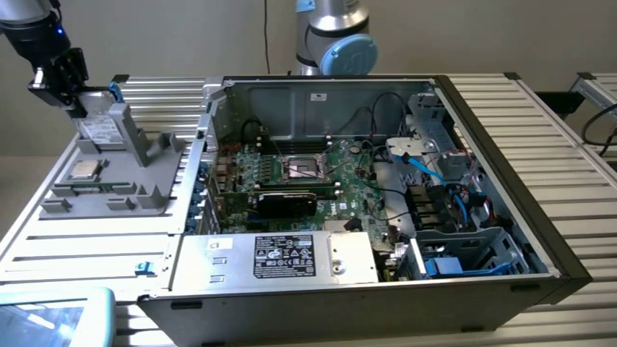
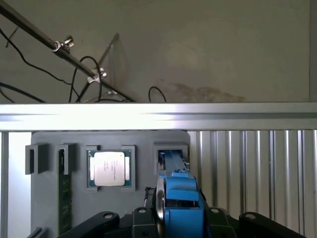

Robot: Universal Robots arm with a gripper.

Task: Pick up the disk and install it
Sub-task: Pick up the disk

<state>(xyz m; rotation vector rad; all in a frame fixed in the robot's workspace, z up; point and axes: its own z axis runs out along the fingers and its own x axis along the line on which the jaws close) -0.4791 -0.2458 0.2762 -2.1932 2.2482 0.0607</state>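
Note:
The disk (image 1: pixel 97 129) is a silver-grey drive with a white label in a blue carrier. It stands on edge at the back of the grey parts fixture (image 1: pixel 115 189), at the exterior view's left. My black gripper (image 1: pixel 79 107) comes down on it from above and is shut on its upper end. In the wrist view the disk (image 2: pixel 179 196) runs edge-on from between my fingers towards the fixture's slot (image 2: pixel 171 151). Whether its lower end still sits in that slot I cannot tell.
The open computer case (image 1: pixel 501 166) lies to the exterior view's right, with its motherboard (image 1: pixel 308 173), a silver box with a black label (image 1: pixel 279 256) and a drive cage (image 1: pixel 472 253). A square CPU chip (image 2: pixel 109 168) and a memory stick (image 2: pixel 63 198) rest in the fixture.

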